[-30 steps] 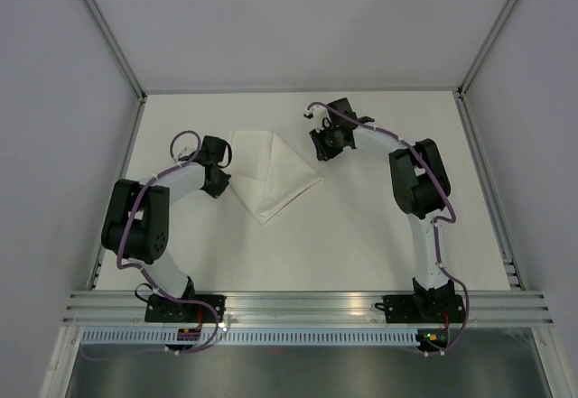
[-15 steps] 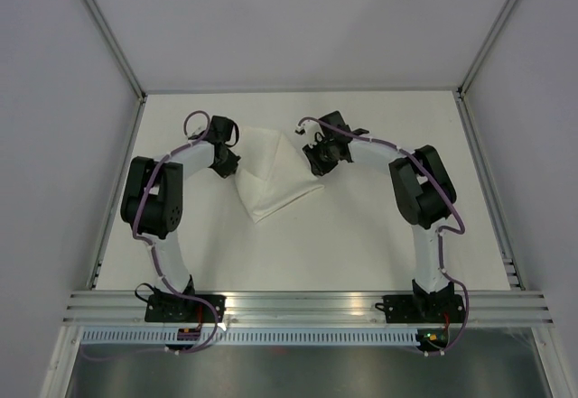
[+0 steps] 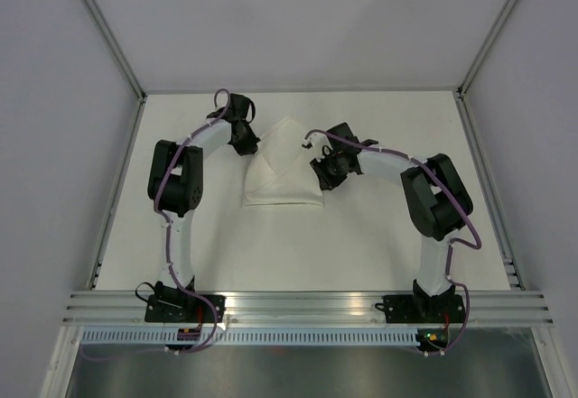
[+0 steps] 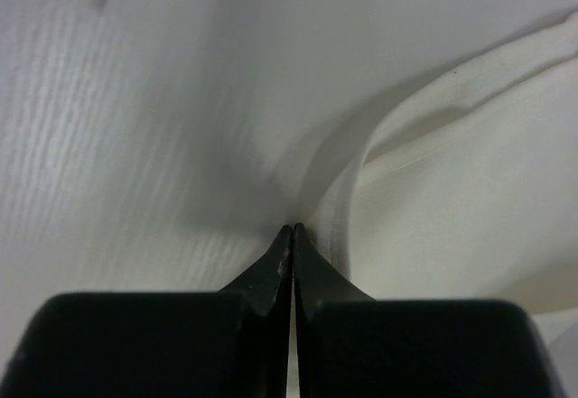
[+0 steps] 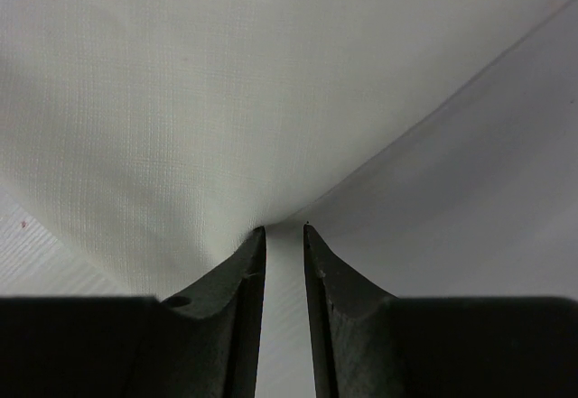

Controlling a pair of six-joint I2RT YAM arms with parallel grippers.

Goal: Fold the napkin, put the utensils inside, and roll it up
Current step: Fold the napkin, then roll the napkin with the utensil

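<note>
Found left gripper (image 4: 292,228) tips pressed together, pinching hem of napkin (image 3: 282,177). Found right gripper (image 5: 282,228) tips narrowly parted, resting at napkin's edge, holding nothing. Recorded both grippers over far half of table (image 3: 361,245), left nearer far edge. Noted napkin folded, roughly triangular, on table's far middle, apex toward far edge, straight base toward near edge.

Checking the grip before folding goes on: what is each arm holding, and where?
Left gripper pinches the white cloth napkin at its far-left hem; right gripper holds nothing, resting at the napkin's right edge, jaws slightly apart.
</note>
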